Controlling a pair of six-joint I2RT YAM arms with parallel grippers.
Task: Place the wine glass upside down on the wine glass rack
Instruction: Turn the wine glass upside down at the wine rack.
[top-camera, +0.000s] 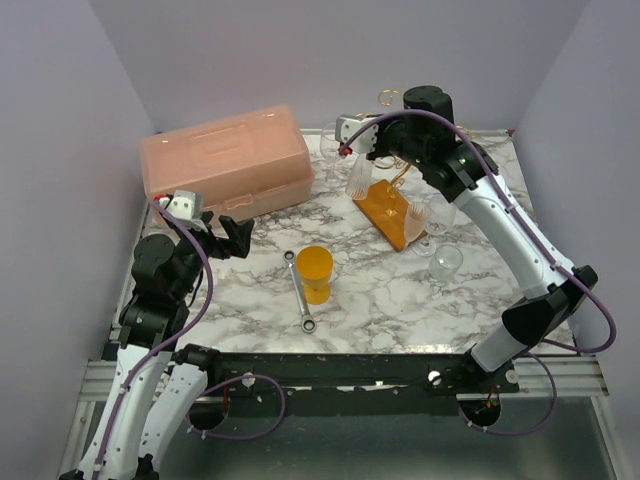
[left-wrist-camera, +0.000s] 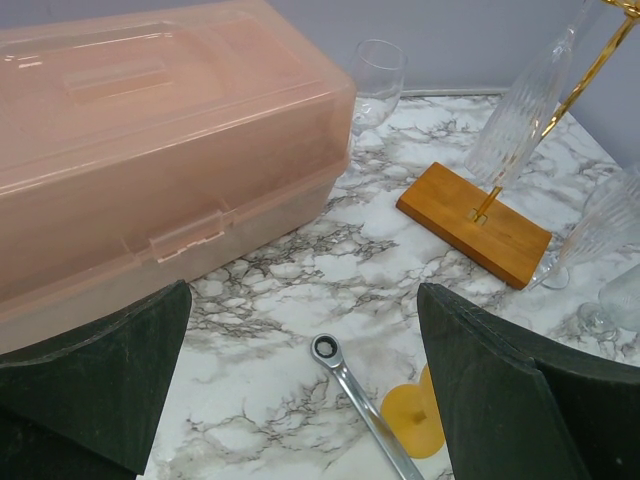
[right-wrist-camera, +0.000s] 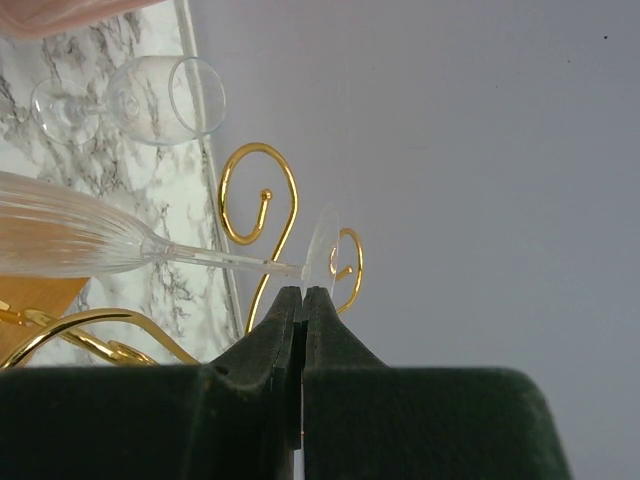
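Right wrist view: looking along the right claw (right-wrist-camera: 302, 300), fingers pressing nearly flat together, tips pinching the rim of the round foot of the wine glass (right-wrist-camera: 70, 238). Hanging bowl-down and tilted, stem passing the gold curls at the top of the wine glass rack (right-wrist-camera: 258, 190), foot lying just beyond them.

Judging the step as the tail end of the placing: seating the foot on the curls, the glass still held in the claw, not managing to tell how far the seating has got. Calling next for finishing whatever seating may remain, opening the right claw, then a slow backing straight off the foot, avoiding any nudge liable to tip the glass out of the curls or rock the slender stand.

Top external view adding things missing from the wrist picture: the rack's orange-brown base (top-camera: 385, 210) resting on the marble tabletop (top-camera: 370, 300), spare glasses (top-camera: 447, 262) beside it, an orange cup (top-camera: 315, 272) and a wrench (top-camera: 300, 292) nearer the arms, a pink box (top-camera: 228, 165) at the back left.

Left wrist view giving the left claw (left-wrist-camera: 305, 300): fingers standing wide apart around nothing, hovering near the box, well apart from the rack.
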